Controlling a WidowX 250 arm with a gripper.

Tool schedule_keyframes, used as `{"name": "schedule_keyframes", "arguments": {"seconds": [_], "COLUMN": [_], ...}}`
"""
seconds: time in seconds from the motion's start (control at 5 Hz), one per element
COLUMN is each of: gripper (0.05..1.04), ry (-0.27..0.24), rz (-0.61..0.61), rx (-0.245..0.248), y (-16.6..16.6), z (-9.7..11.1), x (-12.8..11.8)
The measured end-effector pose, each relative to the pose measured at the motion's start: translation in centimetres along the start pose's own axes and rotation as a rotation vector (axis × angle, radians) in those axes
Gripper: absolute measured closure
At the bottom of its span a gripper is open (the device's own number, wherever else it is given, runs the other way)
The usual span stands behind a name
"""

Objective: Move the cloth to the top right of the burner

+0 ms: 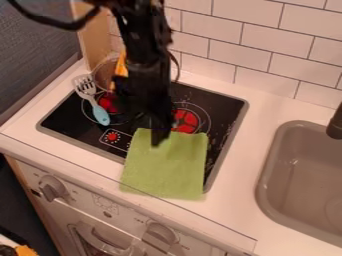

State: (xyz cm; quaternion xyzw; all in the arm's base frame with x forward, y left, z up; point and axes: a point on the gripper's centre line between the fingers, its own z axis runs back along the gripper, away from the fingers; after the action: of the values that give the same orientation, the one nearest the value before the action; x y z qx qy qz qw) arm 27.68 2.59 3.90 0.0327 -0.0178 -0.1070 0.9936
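One black end effector (158, 141) hangs at the upper edge of the green cloth (167, 167); I can't tell how far open it is. Matte and squarish, the cloth spans from glossy black cooktop (224, 107) onto smooth white countertop (244, 172).

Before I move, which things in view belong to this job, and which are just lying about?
Part of the job:
- green cloth
- stove top
- end effector, at the cloth's upper edge

Just lying about:
- blue-handled utensil
- orange thing, partly hidden behind the arm
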Motion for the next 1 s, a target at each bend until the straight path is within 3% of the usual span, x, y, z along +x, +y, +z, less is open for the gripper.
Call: {"name": "schedule_keyframes", "arguments": {"seconds": [0.2, 0.4, 0.6, 0.8, 1.0], "gripper": [0.083, 0.083, 0.083, 0.084, 0.084], "ry": [0.005, 0.045, 0.063, 0.075, 0.052], "rz": [-0.056, -0.087, -0.107, -0.095, -0.065], "rx": [0.002, 0.011, 0.034, 0.032, 0.017], "y": [-2.5, -3.7, -3.6, -3.3, -3.1], "z": [-1.3, -3.0, -3.3, -3.6, -3.5], "x": [0.2, 0.8, 2.0, 5.2, 9.3]}}
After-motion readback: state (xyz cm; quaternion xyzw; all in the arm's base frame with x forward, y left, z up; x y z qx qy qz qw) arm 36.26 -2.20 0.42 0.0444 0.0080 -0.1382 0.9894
